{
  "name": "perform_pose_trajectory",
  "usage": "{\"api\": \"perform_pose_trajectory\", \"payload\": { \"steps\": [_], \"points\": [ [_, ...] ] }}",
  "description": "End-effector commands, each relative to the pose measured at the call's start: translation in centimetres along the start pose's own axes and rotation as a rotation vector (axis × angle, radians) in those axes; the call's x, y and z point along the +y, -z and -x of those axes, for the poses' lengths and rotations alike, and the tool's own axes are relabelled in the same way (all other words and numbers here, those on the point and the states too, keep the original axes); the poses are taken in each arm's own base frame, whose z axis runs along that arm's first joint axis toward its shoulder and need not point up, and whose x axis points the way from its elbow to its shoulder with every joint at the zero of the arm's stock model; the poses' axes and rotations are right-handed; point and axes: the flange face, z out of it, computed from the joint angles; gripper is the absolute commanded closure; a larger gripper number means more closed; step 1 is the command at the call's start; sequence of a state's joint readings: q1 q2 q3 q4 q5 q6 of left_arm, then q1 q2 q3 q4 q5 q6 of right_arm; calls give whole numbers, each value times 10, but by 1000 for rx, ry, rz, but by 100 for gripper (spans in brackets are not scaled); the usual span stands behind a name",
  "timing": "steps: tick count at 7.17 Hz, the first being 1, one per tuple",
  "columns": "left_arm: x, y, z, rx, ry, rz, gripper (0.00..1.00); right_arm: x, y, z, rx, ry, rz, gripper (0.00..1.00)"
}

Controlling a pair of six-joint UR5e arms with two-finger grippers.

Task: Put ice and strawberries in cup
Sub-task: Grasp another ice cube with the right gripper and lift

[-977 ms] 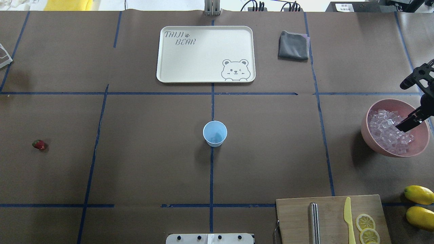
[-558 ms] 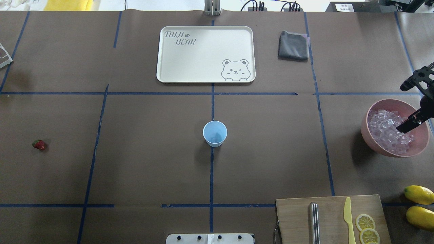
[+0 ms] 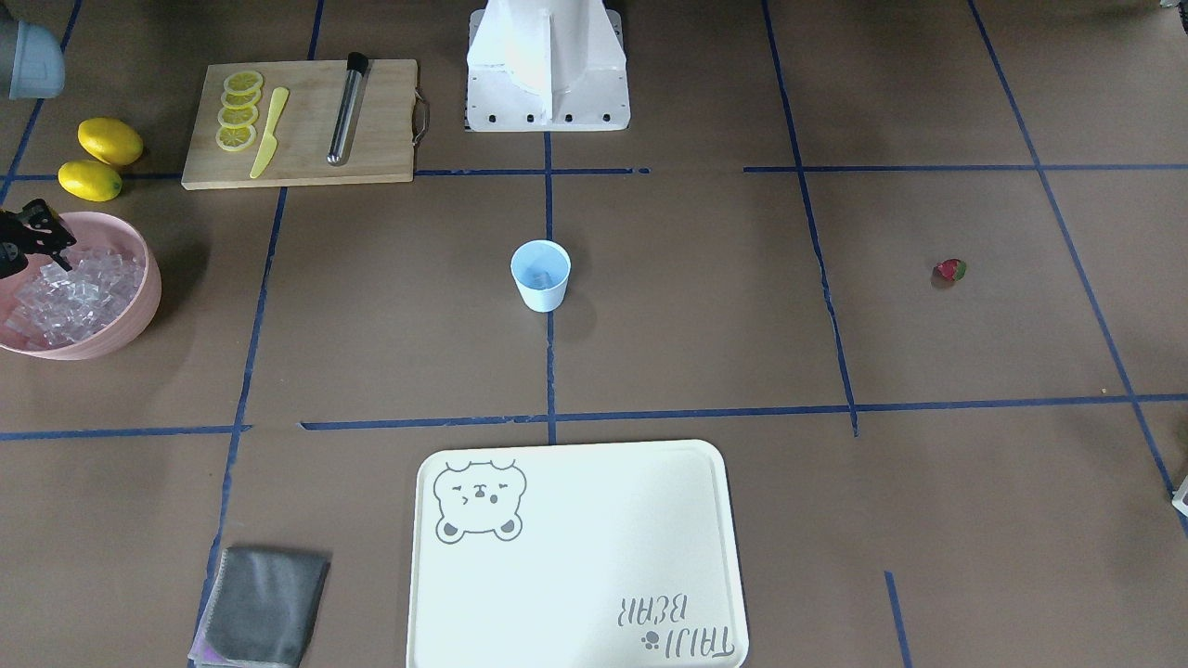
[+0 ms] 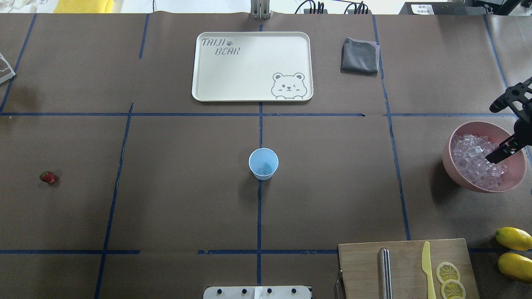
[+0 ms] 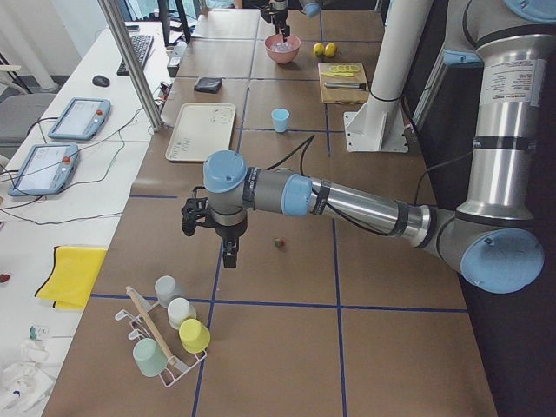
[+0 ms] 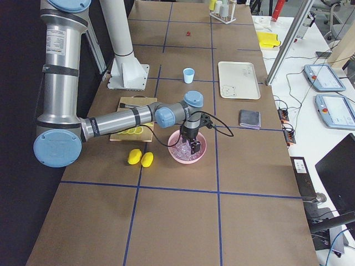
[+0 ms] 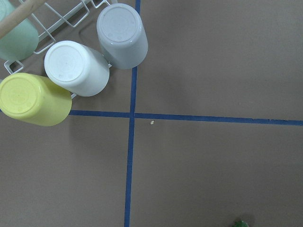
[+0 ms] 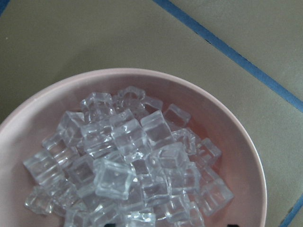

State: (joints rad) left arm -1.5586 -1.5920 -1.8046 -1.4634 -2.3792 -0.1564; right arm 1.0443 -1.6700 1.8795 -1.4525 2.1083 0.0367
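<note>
The pale blue cup [image 4: 263,163] stands upright at the table's middle, also in the front view [image 3: 540,274]. The ice [image 4: 471,160] fills a pink bowl [image 4: 447,153] at the right edge; the right wrist view shows the cubes [image 8: 128,156] close up. My right gripper [image 4: 504,148] hangs just over the ice, jaws wide open and empty. The strawberry [image 4: 48,177] lies alone far left, at the right in the front view [image 3: 949,271]. My left gripper [image 5: 228,252] shows only in the exterior left view, hovering near the strawberry [image 5: 279,243]; I cannot tell if it is open.
A cream bear tray [image 4: 199,66] and a folded grey cloth [image 4: 360,55] lie at the back. A cutting board [image 4: 361,265] holds a metal rod, yellow knife and lemon slices; two lemons [image 4: 513,238] lie beside it. A rack of upturned cups [image 7: 75,68] stands near the left arm.
The right gripper has shifted very slightly over the bowl and stays open. The cup, the strawberry and the rest have not moved.
</note>
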Motion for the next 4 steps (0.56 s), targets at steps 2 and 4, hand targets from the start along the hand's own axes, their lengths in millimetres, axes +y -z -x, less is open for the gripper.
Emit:
{"api": "perform_pose_trajectory", "payload": {
  "steps": [2, 4],
  "points": [
    [0, 0, 0, 0, -1, -1, 0, -1, -7, 7, -9, 14, 15, 20],
    [0, 0, 0, 0, -1, -1, 0, 0, -13, 11, -45, 15, 27, 23]
  ]
}}
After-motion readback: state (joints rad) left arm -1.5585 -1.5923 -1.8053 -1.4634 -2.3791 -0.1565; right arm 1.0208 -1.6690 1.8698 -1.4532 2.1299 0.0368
